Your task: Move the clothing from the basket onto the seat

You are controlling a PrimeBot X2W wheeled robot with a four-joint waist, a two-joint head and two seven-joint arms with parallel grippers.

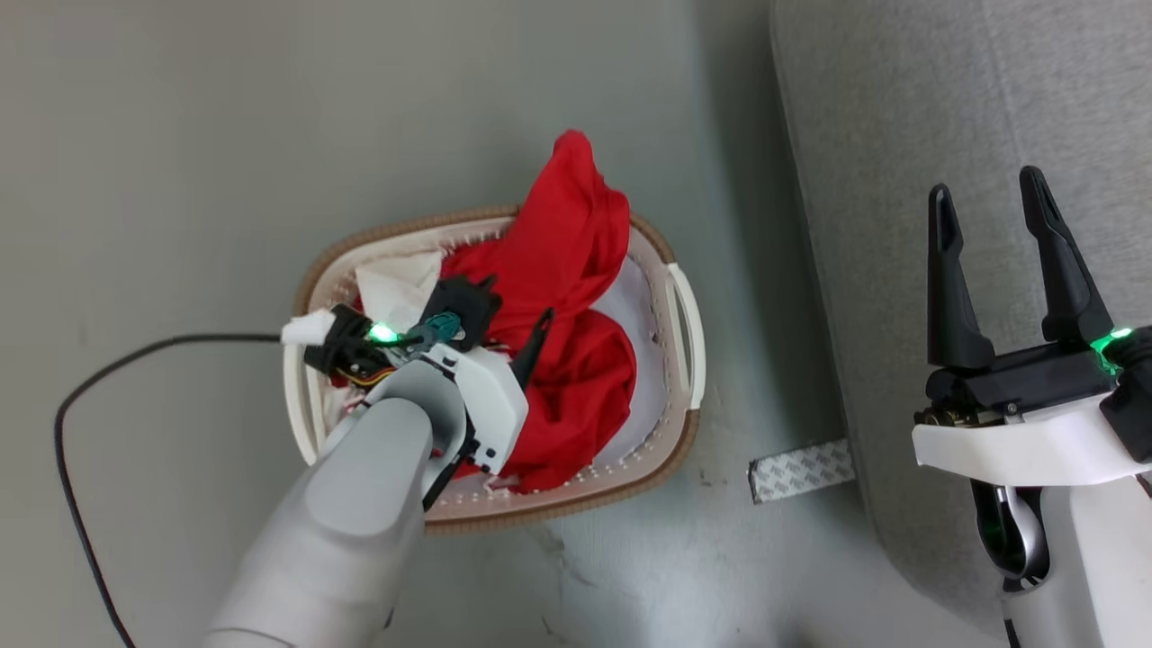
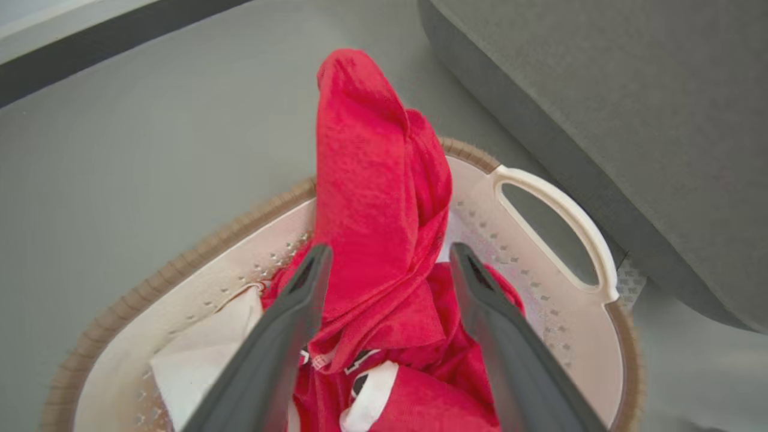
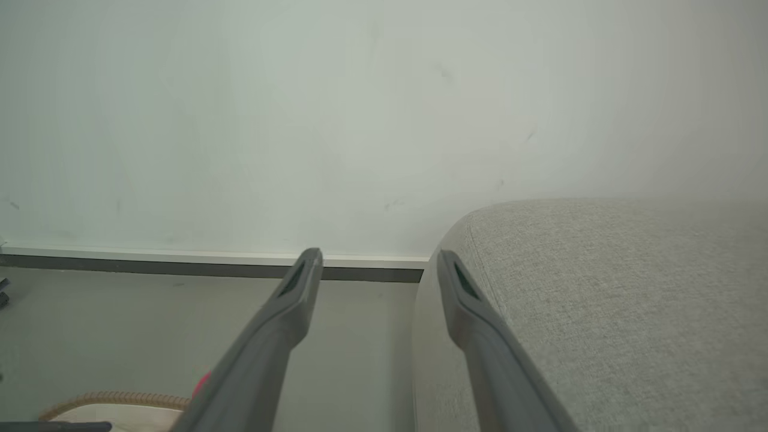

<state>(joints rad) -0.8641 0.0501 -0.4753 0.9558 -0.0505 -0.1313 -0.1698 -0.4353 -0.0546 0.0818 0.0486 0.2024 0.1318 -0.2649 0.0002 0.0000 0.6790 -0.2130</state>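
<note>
The basket (image 1: 686, 315) stands on the grey floor, cream-white with a brown rim (image 2: 180, 264). The clothing (image 1: 567, 252), red with white trim, is heaped in it, and one fold (image 2: 372, 198) rises over the far rim. My left gripper (image 2: 390, 249) reaches down into the basket and is open, its fingers (image 2: 288, 312) on either side of that raised red fold. My right gripper (image 1: 988, 189) hovers open and empty over the near edge of the seat (image 1: 945, 90), a large grey upholstered block to the right of the basket (image 3: 114, 399).
A flat white pad (image 1: 396, 279) lies in the basket's left part. A black cable (image 1: 90, 387) curves across the floor at left. A patterned tape strip (image 1: 801, 470) lies between basket and seat. A pale wall with a dark baseboard (image 3: 180, 267) stands beyond.
</note>
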